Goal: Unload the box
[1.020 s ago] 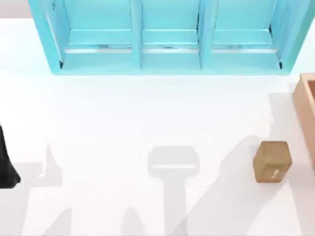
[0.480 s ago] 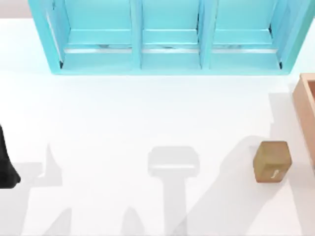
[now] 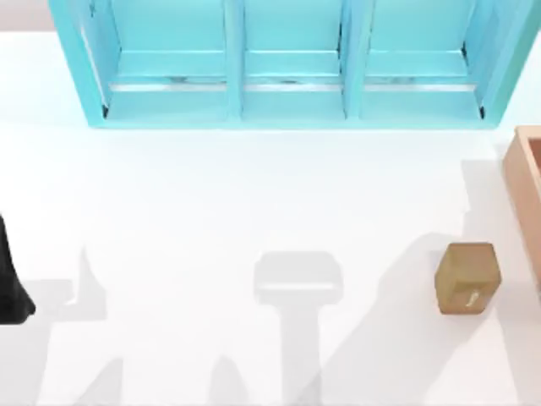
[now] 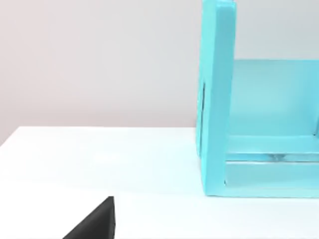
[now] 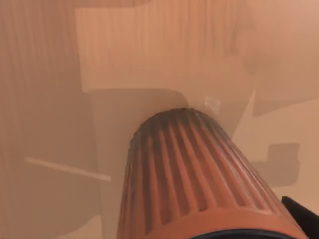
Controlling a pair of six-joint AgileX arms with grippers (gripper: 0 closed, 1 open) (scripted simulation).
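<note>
The box (image 3: 526, 199) sits at the far right edge of the top view, cut off by the frame, showing one thick peach-tan wall and a strip of darker inside. In the right wrist view its wooden inner faces (image 5: 149, 55) fill the background, and a ribbed orange-brown cup (image 5: 192, 174) lies close before the camera inside it. A dark corner there may belong to the right hand; how far that hand is open, or whether it has hold of the cup, I cannot tell.

Just left of the box, apart from its wall, a small golden-brown carton block (image 3: 467, 277) stands on the white tabletop (image 3: 254, 194). Along the far side stretches the turquoise three-bay shelf (image 3: 287, 63), its end wall (image 4: 215, 99) also seen from the left wrist.

The left arm (image 3: 12, 283) rests at the tabletop's left edge; a black part (image 4: 94, 221) shows in its wrist view, and the state of its hand cannot be told.

Between arm, shelf and carton the tabletop lies open and wide, crossed by grey shadows.
</note>
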